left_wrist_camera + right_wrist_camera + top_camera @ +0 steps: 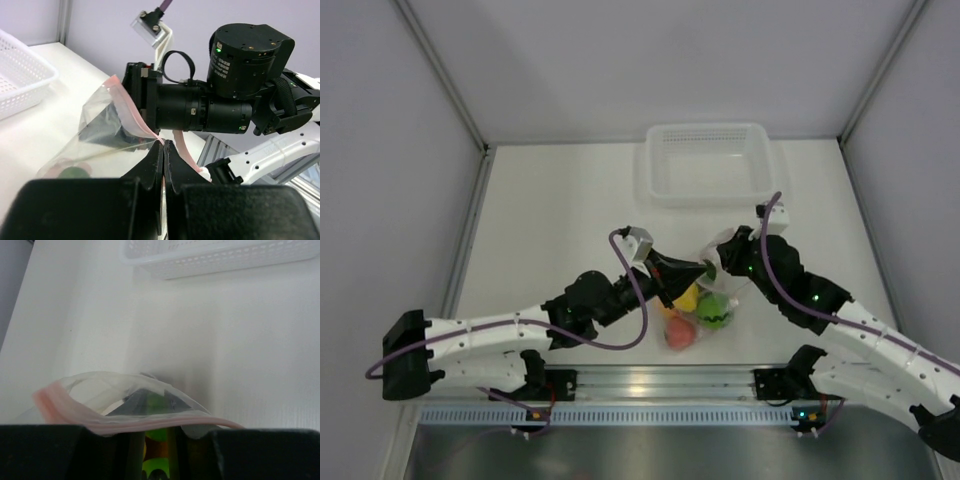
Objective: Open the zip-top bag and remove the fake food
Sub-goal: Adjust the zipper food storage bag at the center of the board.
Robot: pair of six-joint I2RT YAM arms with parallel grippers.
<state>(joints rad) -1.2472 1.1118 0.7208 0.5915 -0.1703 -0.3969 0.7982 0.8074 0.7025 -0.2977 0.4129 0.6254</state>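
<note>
The left gripper (163, 148) has its fingers pressed fully together on the pink-red zip strip of the zip-top bag (100, 127), pinching one lip right at their tips. From that pinch the strip curves up and away toward the right gripper (723, 260), whose fingers stand narrow at the opposite lip. Whether they actually clamp it cannot be told. Between the two sets of fingers the bag's mouth gapes a little. The fake food sits in the bag's lower part, just below and on the near side of the fingers: a yellow fruit (688, 297), a green one with black marks (714, 312) and a red-orange one (680, 333). Beyond the fingers, well apart, stands a white perforated basket (706, 197).
</note>
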